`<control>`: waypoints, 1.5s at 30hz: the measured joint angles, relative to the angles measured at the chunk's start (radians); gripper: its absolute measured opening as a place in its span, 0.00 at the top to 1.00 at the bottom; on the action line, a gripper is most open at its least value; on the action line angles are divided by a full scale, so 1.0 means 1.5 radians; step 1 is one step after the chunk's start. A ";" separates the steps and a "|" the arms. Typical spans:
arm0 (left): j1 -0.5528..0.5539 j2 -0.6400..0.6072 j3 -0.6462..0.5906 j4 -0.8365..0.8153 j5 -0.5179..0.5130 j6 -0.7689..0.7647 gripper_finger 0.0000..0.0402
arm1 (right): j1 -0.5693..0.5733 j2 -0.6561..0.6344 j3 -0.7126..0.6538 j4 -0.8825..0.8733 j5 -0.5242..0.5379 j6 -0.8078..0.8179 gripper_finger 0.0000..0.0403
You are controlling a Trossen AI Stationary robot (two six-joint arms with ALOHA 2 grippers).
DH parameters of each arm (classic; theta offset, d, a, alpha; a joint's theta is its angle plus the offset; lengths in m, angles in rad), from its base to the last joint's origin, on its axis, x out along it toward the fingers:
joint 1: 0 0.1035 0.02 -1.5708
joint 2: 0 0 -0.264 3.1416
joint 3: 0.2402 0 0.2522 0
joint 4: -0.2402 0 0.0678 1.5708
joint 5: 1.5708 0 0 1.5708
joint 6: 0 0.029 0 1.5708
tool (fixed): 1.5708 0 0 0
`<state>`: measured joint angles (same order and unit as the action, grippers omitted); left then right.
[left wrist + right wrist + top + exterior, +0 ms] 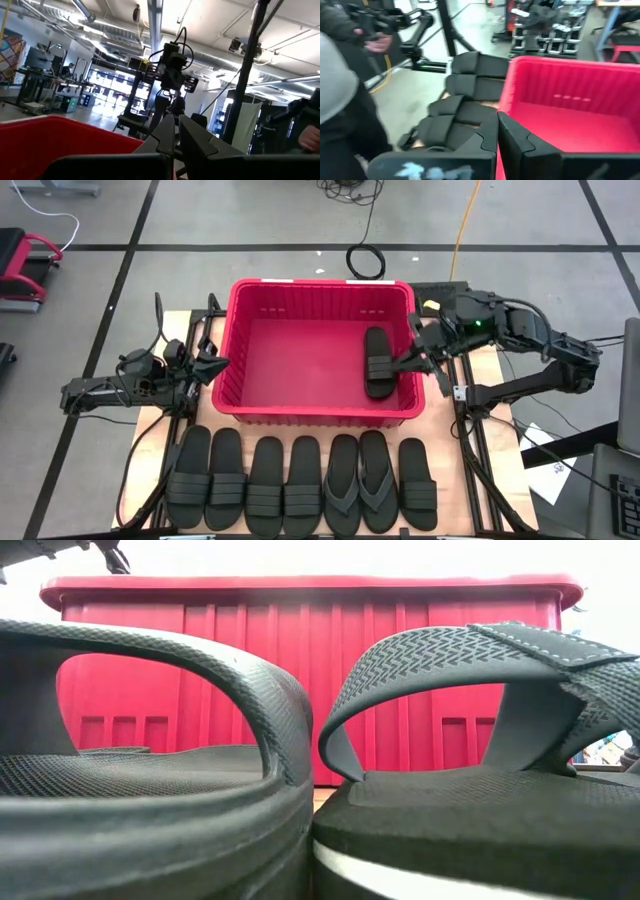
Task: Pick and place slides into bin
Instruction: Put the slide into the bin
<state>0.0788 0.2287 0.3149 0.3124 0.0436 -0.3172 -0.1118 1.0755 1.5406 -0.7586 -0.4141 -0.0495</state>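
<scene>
The red bin (290,360) stands at the middle of the table. One black slide (377,362) lies flat on its floor by the right wall. Several more slides (300,485) lie side by side in a row along the table's near edge. Two of them (150,770) (460,670) fill the low view, with the bin's wall (300,660) behind them. My right gripper (400,364) (496,116) is shut and empty, raised over the bin's right wall. My left gripper (222,363) (176,117) is shut and empty just outside the bin's left wall.
A person (340,90) stands beyond the table's near side, holding a device. A coiled cable (366,260) lies on the floor behind the bin. Metal frame rails (470,450) run along the table's right edge.
</scene>
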 joint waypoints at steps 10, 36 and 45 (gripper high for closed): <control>0.000 0.000 0.000 0.000 -0.040 0.015 0.94 | 0.081 -0.103 0.000 -0.254 -0.021 0.123 1.00; 0.000 0.000 0.000 -0.001 -0.100 0.012 0.94 | 0.544 -0.123 -0.347 -0.157 0.117 0.427 1.00; 0.000 0.000 0.000 -0.001 -0.099 0.012 0.94 | 0.661 -0.065 -0.437 0.072 0.240 0.651 1.00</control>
<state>0.0788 0.2287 0.3149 0.3107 -0.1055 -0.2994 0.8796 0.9779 0.8857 -0.6502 -0.0544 0.9274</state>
